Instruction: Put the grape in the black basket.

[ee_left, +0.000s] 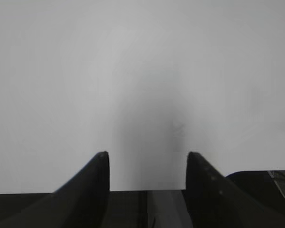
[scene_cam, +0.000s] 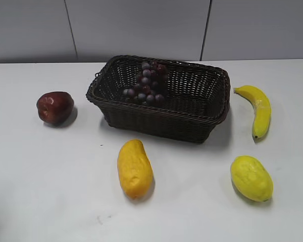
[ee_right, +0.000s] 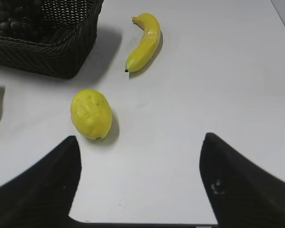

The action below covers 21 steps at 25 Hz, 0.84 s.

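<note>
The grape (scene_cam: pixel 148 84), a bunch of dark red-purple berries, lies inside the black basket (scene_cam: pixel 202 118), a dark woven basket at the table's middle back. Both also show at the top left of the right wrist view, the grape (ee_right: pixel 12 19) inside the basket (ee_right: pixel 52 54). Neither gripper shows in the exterior view. My left gripper (ee_left: pixel 147 156) is open and empty over bare white table. My right gripper (ee_right: pixel 140 140) is open and empty above the table, well right of the basket.
A dark red apple (scene_cam: pixel 54 107) sits left of the basket. An orange-yellow mango (scene_cam: pixel 134 168) lies in front of it. A yellow lemon-like fruit (scene_cam: pixel 251 178), (ee_right: pixel 91 114) is at the front right. A banana (scene_cam: pixel 258 109), (ee_right: pixel 144 41) lies right of the basket.
</note>
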Available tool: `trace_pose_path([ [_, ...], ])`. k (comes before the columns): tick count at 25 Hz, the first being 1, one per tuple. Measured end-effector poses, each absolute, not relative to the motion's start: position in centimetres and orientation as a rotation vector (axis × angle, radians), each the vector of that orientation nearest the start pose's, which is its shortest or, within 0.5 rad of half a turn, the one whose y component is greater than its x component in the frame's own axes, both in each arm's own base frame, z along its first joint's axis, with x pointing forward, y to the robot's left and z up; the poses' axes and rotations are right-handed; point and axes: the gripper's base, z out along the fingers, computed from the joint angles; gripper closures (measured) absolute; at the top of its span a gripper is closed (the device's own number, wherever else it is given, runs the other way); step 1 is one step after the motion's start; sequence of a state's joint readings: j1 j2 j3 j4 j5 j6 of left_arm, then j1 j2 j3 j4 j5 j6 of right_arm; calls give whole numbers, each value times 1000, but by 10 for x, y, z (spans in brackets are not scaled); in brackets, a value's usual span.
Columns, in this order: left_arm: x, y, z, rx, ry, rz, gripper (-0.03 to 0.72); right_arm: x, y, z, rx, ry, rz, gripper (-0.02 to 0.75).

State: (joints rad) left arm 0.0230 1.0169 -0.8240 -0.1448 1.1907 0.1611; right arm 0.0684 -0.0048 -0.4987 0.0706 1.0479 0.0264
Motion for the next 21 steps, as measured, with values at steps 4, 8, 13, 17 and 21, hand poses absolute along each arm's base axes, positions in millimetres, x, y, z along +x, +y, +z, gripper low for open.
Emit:
trace_pose_path([
  [4, 128, -9, 276, 144, 2826, -163, 208, -5, 5, 278, -45, 2029, 144, 148],
  [8, 94, -10, 258, 144, 2782, -159, 208, -5, 5, 278, -45, 2029, 144, 148],
  [13, 63, -12, 265, 141, 2548, -145, 208, -5, 5, 278, -45, 2029, 144, 148],
  [17, 39, -13, 271, 143, 2368, -134, 208, -5, 5, 278, -45, 2029, 144, 148],
  [21, 17, -14, 274, 147, 2206, -117, 208, -5, 5, 278, -45, 2029, 144, 148],
])
